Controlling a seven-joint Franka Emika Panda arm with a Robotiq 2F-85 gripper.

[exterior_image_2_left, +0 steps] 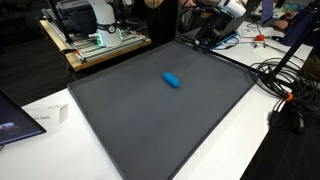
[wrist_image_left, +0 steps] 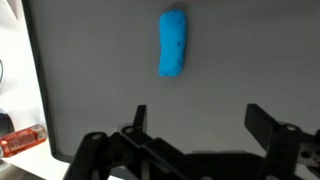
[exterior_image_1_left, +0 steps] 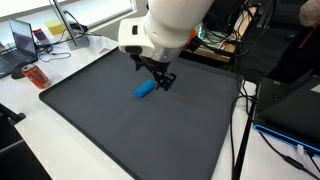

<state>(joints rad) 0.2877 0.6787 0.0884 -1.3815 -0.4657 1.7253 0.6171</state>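
1. In an exterior view, the blue cylinder is a short, stubby piece with rounded ends. It is a plain bright blue and lies flat on the dark grey mat.
2. It sits in the far half of the mat, well clear of every edge. Its long axis runs aslant in this picture, from the lower left up to the upper right.
3. The gripper hangs just beside the cylinder's upper right end in this picture. Its dark fingers point down at the mat and nothing is between them.
4. In an exterior view from another place, the blue cylinder lies near the middle of the mat, a little toward the far edge. Its long axis dips slightly from upper left to lower right.
5. The gripper is hard to pick out here against the dark clutter past the mat's far edge.
6. In the wrist view, the blue cylinder stands almost straight up the picture. Its upper end is broad and rounded, and its lower end leans slightly left.
7. The gripper shows its jaws spread wide and empty. The cylinder lies on the mat ahead of the fingers, apart from them and untouched.
8. A red drink can lies off the mat's left edge.
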